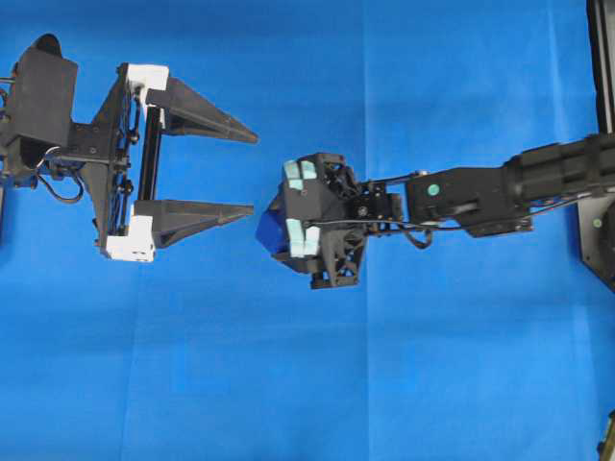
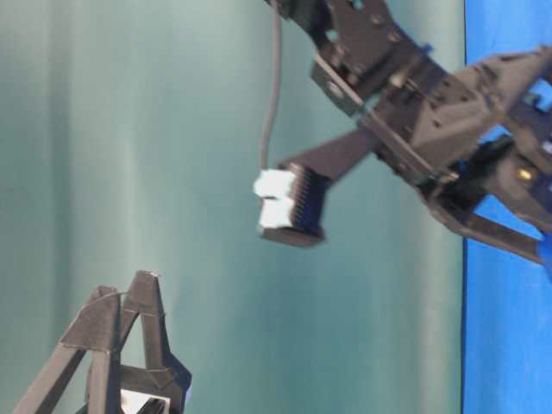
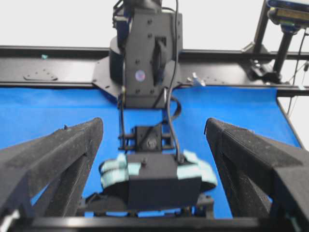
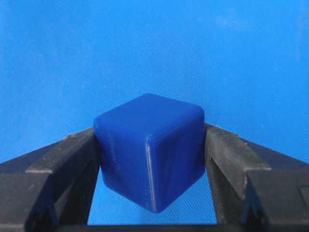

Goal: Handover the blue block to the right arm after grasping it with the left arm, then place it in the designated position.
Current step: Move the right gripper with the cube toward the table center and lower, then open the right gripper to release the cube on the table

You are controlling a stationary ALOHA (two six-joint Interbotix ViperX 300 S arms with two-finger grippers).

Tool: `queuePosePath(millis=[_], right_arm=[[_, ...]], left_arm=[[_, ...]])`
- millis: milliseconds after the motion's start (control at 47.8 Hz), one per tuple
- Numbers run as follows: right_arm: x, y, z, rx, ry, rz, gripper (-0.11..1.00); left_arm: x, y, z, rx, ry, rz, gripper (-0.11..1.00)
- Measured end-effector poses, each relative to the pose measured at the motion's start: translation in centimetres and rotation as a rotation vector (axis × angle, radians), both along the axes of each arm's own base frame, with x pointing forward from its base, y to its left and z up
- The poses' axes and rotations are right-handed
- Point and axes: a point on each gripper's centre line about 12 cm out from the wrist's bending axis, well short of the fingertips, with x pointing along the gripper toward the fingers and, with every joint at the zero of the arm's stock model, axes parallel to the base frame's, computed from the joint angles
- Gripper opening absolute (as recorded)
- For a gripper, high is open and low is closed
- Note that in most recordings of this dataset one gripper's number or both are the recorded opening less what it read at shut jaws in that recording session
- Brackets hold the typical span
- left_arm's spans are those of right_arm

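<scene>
1. Blue block (image 4: 150, 152) clamped between the two black fingers (image 4: 63, 166) of the right gripper (image 1: 272, 230), one corner turned toward the wrist camera.
2. Overhead: block just a dark-blue sliver at the tip of the right gripper, above the blue cloth (image 1: 288, 384), near the middle of the workspace.
3. Right arm (image 1: 480, 197) stretched in from the right edge, pale grey-green pads on the gripper fingers.
4. Left gripper (image 1: 252, 173) spread wide, nothing between its fingers, tips pointing at the right gripper, but well above it.
</scene>
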Motion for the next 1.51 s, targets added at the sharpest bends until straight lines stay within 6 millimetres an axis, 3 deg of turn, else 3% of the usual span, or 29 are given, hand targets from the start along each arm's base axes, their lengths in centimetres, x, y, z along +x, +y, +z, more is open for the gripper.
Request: queuePosePath(millis=[984, 1131, 1173, 1508], right_arm=[[0.8, -0.4, -1.6, 0.004, 0.009, -0.011, 0.49], [0.8, -0.5, -1.6, 0.019, 0.011, -0.028, 0.86], [0.8, -0.5, -1.7, 0.022, 0.011, -0.032, 0.91], [0.6, -0.6, -1.4, 0.021, 0.025, -0.034, 0.83]], left_arm=[[0.0, 0.0, 0.0, -0.003, 0.0, 0.0, 0.91], [0.0, 0.0, 0.0, -0.006, 0.002, 0.001, 0.91], [0.0, 0.0, 0.0, -0.005, 0.0, 0.0, 0.91], [0.0, 0.0, 0.0, -0.006, 0.002, 0.0, 0.91]])
